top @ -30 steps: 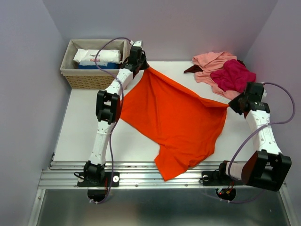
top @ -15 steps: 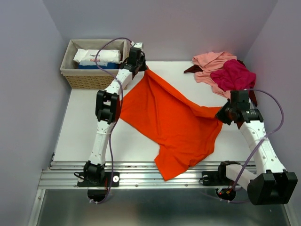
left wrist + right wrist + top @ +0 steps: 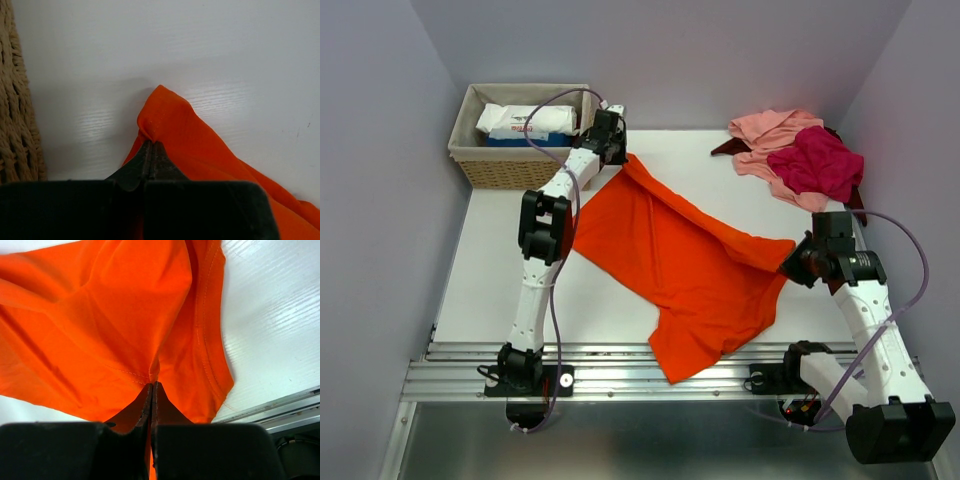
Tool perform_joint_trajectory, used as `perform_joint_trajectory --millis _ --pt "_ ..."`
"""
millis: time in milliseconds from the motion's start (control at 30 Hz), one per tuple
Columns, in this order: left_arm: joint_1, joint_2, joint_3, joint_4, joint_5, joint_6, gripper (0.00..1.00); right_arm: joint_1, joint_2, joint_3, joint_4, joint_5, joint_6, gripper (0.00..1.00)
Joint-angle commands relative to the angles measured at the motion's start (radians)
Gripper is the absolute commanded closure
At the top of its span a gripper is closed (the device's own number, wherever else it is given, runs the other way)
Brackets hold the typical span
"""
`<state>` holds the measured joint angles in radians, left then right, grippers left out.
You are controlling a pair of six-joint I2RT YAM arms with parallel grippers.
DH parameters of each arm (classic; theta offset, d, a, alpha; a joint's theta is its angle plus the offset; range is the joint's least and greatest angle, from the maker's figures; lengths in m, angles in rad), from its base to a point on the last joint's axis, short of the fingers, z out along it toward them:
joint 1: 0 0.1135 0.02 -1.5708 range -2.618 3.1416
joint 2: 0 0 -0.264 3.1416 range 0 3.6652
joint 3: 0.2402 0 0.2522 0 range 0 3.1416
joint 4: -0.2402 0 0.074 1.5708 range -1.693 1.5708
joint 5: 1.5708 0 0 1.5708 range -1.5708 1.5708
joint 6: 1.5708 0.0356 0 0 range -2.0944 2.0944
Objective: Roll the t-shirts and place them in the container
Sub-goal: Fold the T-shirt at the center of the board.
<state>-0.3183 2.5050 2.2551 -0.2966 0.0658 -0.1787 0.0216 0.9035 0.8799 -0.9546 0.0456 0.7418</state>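
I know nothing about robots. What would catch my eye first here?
The bright orange t-shirt sprawls across the middle of the white table. The left gripper pinches its far corner beside the wicker basket, and the right gripper pinches its right corner. In the far right corner, a pink shirt and a magenta shirt lie heaped together.

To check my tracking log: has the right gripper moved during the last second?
Yes. The right gripper, shut on the orange t-shirt, has moved toward the near metal rail, away from the magenta t-shirt.
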Motion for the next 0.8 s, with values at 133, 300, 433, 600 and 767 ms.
perform_joint_trajectory --millis 133,300,433,600,767 --pt "0.012 -0.175 -0.060 -0.044 -0.035 0.048 1.00 0.009 -0.057 -0.028 -0.038 -0.027 0.004 0.99" --pt "0.012 -0.190 -0.060 -0.079 -0.044 0.065 1.00 0.009 -0.054 -0.028 -0.027 -0.029 -0.009 0.99" --pt "0.013 -0.181 -0.043 -0.098 -0.044 0.077 1.00 0.009 -0.063 -0.047 -0.026 -0.036 -0.016 0.99" --pt "0.016 -0.150 0.006 -0.144 -0.054 0.099 1.00 0.009 -0.074 -0.064 -0.021 -0.087 -0.025 0.99" --pt "0.025 -0.152 -0.003 -0.168 -0.054 0.113 1.00 0.009 -0.075 -0.053 -0.030 -0.102 -0.051 0.99"
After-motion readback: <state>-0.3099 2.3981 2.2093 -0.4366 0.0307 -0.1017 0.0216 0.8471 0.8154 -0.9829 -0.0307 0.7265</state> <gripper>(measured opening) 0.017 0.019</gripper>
